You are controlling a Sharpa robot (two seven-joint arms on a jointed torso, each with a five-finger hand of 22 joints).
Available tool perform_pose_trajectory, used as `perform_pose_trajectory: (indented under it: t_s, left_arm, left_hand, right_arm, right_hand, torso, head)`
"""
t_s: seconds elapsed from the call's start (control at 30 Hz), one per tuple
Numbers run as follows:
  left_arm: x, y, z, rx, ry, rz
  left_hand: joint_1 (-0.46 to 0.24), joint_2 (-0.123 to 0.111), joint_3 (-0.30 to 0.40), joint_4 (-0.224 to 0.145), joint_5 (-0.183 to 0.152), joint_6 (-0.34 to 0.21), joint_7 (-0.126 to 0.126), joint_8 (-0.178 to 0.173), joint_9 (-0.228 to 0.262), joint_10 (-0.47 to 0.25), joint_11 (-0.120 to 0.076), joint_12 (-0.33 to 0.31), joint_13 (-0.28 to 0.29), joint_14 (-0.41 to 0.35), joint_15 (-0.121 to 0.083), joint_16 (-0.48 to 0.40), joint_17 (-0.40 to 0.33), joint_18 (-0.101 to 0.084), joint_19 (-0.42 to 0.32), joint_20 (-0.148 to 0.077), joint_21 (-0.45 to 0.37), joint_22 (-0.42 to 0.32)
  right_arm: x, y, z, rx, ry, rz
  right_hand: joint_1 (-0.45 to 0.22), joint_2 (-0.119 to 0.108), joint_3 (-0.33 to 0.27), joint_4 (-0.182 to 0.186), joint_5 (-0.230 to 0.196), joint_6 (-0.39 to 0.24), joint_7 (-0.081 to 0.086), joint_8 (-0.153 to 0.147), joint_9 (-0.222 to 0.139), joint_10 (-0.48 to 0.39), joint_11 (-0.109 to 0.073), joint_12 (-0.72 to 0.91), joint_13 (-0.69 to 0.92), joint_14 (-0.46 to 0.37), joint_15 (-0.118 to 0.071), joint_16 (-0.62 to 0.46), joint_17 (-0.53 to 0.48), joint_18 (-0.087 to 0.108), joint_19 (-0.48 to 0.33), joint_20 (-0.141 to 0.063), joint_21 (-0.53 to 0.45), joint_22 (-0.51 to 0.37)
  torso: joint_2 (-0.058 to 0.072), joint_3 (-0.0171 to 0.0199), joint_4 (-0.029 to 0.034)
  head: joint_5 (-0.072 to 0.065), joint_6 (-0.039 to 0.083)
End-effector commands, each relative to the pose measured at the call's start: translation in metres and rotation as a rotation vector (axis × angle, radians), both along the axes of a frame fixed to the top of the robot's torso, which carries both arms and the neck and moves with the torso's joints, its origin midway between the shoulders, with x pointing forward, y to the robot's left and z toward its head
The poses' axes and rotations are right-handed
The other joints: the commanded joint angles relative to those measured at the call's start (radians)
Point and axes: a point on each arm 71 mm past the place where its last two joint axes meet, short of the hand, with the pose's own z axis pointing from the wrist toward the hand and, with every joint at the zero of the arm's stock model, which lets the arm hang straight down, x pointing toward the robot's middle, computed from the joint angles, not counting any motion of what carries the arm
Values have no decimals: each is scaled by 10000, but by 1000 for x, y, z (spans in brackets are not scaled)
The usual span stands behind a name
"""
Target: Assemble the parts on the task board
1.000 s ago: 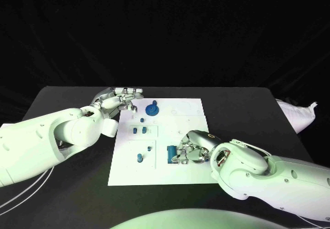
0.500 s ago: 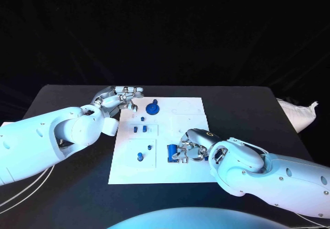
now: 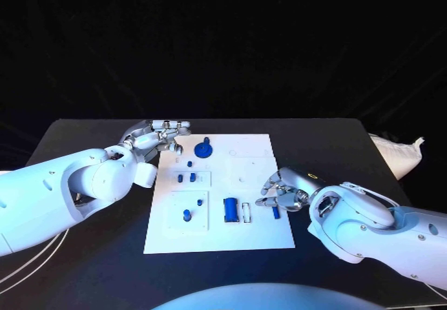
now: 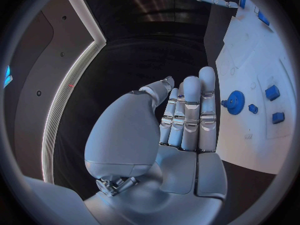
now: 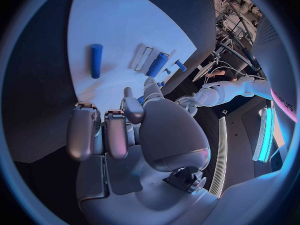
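Head view, near to far. Right hand: at the right edge of the task board, its fingers partly curled and open, nothing visibly held; a short blue peg lies on the board just beside the fingertips. Long blue cylinder: lying on the board's near half, left of the peg, with a narrow pale slot between the two. Small blue piece: on the near left raised panel, with a smaller blue piece just beyond it. Pair of small blue blocks: on the next panel farther up. Blue gear: on the far part of the board, a small blue piece near it. Left hand: in the air above the board's far left corner, fingers straight, together, released, holding nothing.
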Motion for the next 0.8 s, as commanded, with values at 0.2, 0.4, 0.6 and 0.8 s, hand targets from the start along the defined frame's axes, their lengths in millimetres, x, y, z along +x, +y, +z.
perform_pose_trajectory:
  t_s: [0.2, 0.4, 0.6, 0.8]
  left_arm:
    - [-2, -6, 0, -96, -29, -296]
    - [-2, -5, -1, -88, -18, -297]
    - [-2, -6, -1, -89, -6, -306]
    - [-2, -5, -1, -87, 3, -311]
  left_hand:
    - [43, 36, -17, -66, -33, -68, -7, 37, -4, -57, 16, 34, 14, -48, 2, -4, -11, 117, -42, -15, -22, -10]
    - [43, 36, -17, -66, -33, -68, -7, 37, -4, -57, 16, 34, 14, -48, 2, -4, -11, 117, -42, -15, -22, -10]
    - [43, 36, -17, -66, -33, -68, -7, 37, -4, -57, 16, 34, 14, -48, 2, -4, -11, 117, -42, -15, -22, -10]
    - [43, 36, -17, -66, -33, -68, -7, 37, -4, -57, 16, 34, 14, -48, 2, -4, -11, 117, -42, -15, -22, -10]
  right_arm:
    - [2, -23, -4, -1798, -59, 328]
    - [2, -29, -9, -2439, 21, 434]
    - [2, -27, -17, -2614, 302, 529]
    - [2, -22, -23, -2579, 443, 606]
  right_hand:
    - [-23, 78, 62, 151, 37, 327, -46, -87, -87, -168, -6, -341, -230, 673, 53, -9, 711, -160, -7, 109, -77, -33]
    - [-249, 94, -5, 374, 36, 557, -93, -157, -153, -117, -38, -364, -231, 667, 26, -33, 687, -153, -17, 93, -96, -55]
    - [-457, 71, -82, 594, 90, 717, -133, -210, -194, -19, -68, -240, -124, 691, 0, 33, 795, -167, 14, 70, -51, 20]
    - [-545, 52, -118, 694, 100, 764, -146, -237, -210, 26, -77, -165, -59, 699, -8, 53, 826, -173, 27, 62, -32, 50]
  torso:
    - [11, -11, -90]
    - [-3, -16, -69]
    - [-5, -18, -37]
    - [-4, -23, -55]
  head:
    - [-94, 35]
    - [-126, 21]
    - [-124, -8]
    - [-91, -18]
